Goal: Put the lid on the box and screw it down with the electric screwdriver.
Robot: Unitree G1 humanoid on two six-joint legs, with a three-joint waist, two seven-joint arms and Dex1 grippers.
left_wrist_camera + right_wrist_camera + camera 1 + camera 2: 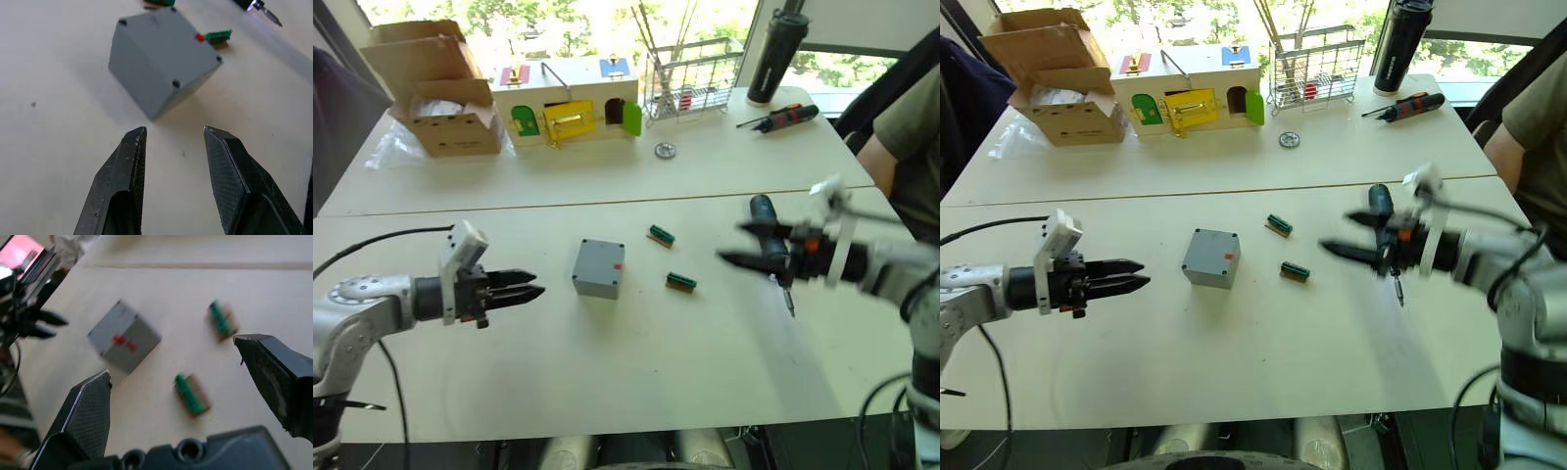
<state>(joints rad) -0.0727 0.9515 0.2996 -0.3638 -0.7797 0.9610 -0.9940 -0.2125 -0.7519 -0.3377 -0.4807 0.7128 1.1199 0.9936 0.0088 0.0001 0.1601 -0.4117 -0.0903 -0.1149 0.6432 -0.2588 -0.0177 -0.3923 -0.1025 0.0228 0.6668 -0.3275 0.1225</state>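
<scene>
Box [598,268] on white counter [607,372], lid [164,46] already seated on top, between 2 end effectors. Left end effector [530,285] open, just beside box. Right end effector [1330,248] open wide, near electric screwdriver [770,235].

No legible text, brand, number or label on any object in view. Markings: unreadable white lettering on the black tumbler, and a small plain red mark, no characters, on the small grey square plastic box [598,268], at the 3 o'clock edge of its top face.
</scene>
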